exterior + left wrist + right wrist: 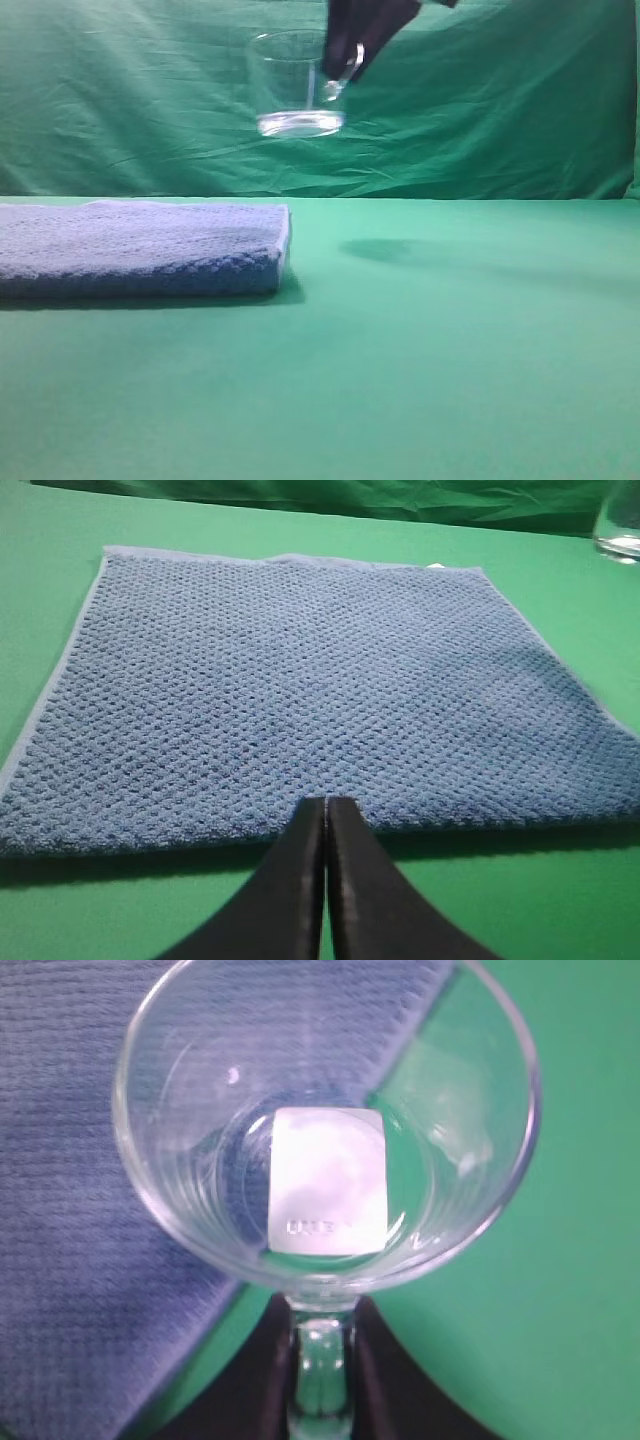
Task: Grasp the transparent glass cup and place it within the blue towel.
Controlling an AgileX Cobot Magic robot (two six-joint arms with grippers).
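Green cloth covers the surface [450,350] and hangs in soft wrinkles as a backdrop [520,100] across the top of the exterior high view.

Nearest in the left wrist view, the left hand [326,810] fills the bottom centre: two smooth black fingers [290,880] pressed flat together, pinching nothing, with their tips just over the near edge of the blue towel [300,680]. That towel is a broad flat rectangle of blue-purple weave with a knobbly, honeycomb-like texture and a paler hem along its sides. In the exterior high view it lies in the left middle of the frame, a thick folded slab with a rounded corner, resting on the surface.

Farther back and higher, the transparent glass cup [297,85] hangs in the air at the upper centre of the exterior high view, clear of the surface, upright, its thick base catching white light. It sits above and just to the right of the towel's right end, and a soft shadow [378,248] lies on the cloth to the right of the towel. The right hand [342,72], dark and coming down from the top edge, pinches the cup's rounded loop handle [320,1365]. The right wrist view looks straight down into the cup's round mouth: a pale rectangular label shows through the base, towel weave under the left part of the glass, green cloth under the right.
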